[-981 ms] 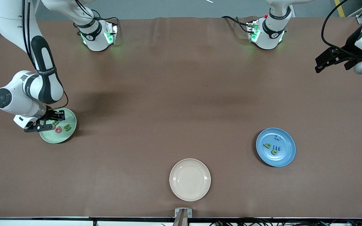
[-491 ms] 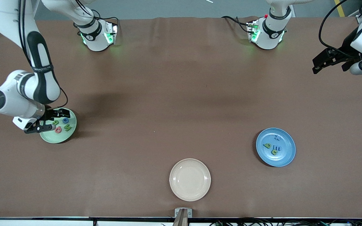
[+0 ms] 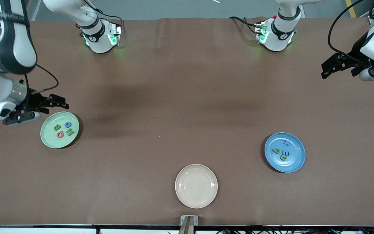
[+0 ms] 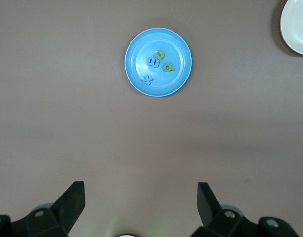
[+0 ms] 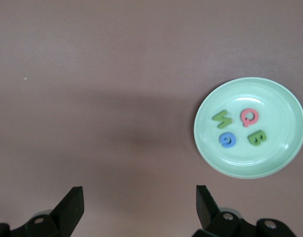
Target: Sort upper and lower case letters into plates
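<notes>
The mint green plate [image 3: 52, 139] lies at the right arm's end of the table. It holds a green letter [image 3: 57, 127], a blue one [image 3: 67, 124], a pink one [image 3: 60, 134] and a green M [image 3: 69, 132]. In the right wrist view the plate [image 5: 206, 148] shows the same letters. The blue plate [image 3: 295, 161] holds two blue and two green letters, as in the left wrist view [image 4: 136, 81]. My right gripper [image 3: 53, 110] is open and empty, over bare table beside the mint plate. My left gripper [image 3: 327, 69] is open and empty, waiting high over the table's left-arm end.
An empty cream-beige plate [image 3: 196, 186] lies near the front edge, between the two plates; it also shows in the left wrist view [image 4: 297, 24]. Both arm bases stand along the table's edge farthest from the front camera.
My right gripper has let go of the blue letter in the mint plate, risen and drawn back off the plate. My left arm has shifted only slightly.
</notes>
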Robot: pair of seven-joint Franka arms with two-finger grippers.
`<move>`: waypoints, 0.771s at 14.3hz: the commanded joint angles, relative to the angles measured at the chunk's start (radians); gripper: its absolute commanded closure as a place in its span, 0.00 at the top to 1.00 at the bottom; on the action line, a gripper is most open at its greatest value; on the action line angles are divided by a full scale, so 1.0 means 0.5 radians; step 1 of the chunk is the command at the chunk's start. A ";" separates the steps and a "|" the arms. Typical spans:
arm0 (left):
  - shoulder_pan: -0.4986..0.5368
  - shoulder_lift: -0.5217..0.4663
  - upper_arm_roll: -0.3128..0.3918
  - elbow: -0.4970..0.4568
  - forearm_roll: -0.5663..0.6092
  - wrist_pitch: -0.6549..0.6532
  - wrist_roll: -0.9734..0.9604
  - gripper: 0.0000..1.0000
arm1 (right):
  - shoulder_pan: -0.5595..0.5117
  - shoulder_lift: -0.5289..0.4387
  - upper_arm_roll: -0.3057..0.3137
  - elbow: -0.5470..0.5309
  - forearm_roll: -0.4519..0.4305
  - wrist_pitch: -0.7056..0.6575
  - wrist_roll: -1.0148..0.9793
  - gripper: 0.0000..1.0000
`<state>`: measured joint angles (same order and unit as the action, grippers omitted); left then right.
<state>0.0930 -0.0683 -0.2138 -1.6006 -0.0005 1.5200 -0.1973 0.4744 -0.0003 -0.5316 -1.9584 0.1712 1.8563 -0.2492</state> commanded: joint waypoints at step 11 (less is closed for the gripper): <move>0.004 0.051 -0.002 0.038 0.004 0.022 0.023 1.00 | -0.877 -0.006 1.093 0.668 -0.339 -0.424 0.370 1.00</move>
<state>0.0945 -0.0432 -0.2142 -1.5967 -0.0005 1.5296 -0.1956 0.1740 -0.0361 -0.1116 -1.6719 0.0404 1.6486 -0.0728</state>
